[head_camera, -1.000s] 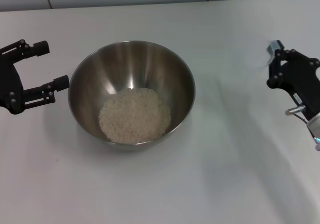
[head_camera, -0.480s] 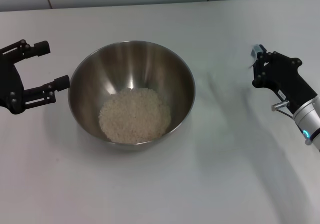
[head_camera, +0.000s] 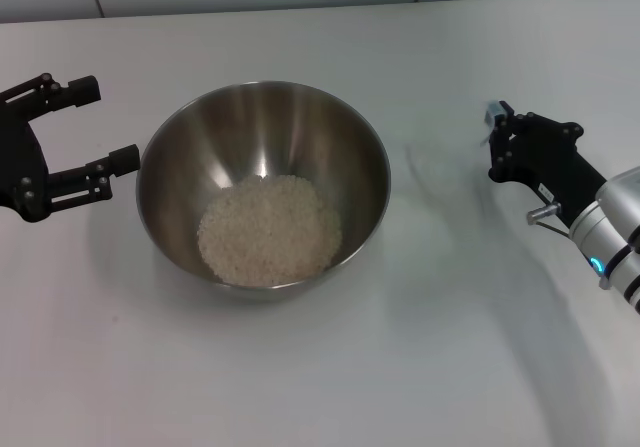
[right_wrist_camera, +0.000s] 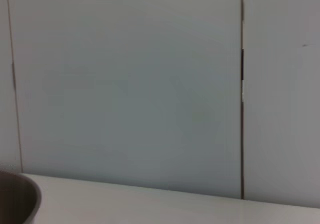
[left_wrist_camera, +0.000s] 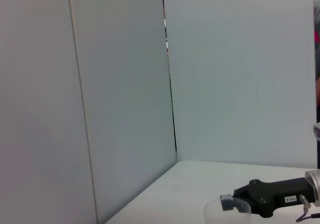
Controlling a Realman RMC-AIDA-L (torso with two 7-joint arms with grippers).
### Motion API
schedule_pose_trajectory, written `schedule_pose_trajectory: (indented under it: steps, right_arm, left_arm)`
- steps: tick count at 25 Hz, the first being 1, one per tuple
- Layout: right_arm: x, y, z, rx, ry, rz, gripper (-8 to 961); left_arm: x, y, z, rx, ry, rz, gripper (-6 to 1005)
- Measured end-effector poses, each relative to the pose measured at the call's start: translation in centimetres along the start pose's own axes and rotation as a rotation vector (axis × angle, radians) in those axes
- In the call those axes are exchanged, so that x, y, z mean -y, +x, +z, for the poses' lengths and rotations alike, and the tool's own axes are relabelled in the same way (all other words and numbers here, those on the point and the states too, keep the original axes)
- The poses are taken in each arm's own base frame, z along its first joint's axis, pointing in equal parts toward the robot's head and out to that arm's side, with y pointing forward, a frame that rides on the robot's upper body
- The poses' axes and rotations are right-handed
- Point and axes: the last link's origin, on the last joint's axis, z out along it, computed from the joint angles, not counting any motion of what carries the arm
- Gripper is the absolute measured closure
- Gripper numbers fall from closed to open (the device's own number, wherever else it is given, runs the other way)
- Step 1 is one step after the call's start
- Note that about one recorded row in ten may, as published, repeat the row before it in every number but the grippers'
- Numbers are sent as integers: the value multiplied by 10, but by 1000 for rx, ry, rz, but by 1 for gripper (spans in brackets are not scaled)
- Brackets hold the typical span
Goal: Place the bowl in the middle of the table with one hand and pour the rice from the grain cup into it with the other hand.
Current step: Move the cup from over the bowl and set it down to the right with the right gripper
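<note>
Now right gripper (head_camera: 497, 137) at 3 o'clock has crept toward bowl (head_camera: 263, 182) again, fingers pinching grain cup (left_wrist_camera: 227, 212). I read cup as emptied: rice (head_camera: 268, 229) heaps in bowl, mid-bench (head_camera: 420, 347). Left gripper (head_camera: 88, 129) at 9 o'clock, fingers spread, beside rim.

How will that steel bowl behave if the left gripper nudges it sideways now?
The bowl looks smooth and round-bottomed on the bare table, so it would probably slide or rock rather than grip. The rice heaped low inside likely steadies it against tipping. The left gripper is open beside its rim.
</note>
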Motion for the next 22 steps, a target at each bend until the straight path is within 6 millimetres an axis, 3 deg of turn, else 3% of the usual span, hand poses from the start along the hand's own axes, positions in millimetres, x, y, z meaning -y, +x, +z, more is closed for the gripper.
schedule_pose_trajectory:
  steps: [8, 9, 14, 17, 22]
  right_arm:
    - [-5, -2, 3, 9, -16, 2, 926]
    - [-6, -3, 3, 11, -19, 1, 749]
    - [-7, -1, 2, 4, -22, -2, 526]
    - [-9, 2, -2, -2, -21, 12, 297]
    - [-13, 6, -10, -1, -20, 33, 298]
  left_arm:
    - [1, 0, -1, 2, 1, 13, 186]
    - [1, 0, -1, 4, 2, 14, 186]
    - [2, 0, -2, 6, 4, 17, 186]
    - [2, 0, -2, 6, 3, 21, 187]
    - [2, 0, -2, 6, 3, 29, 187]
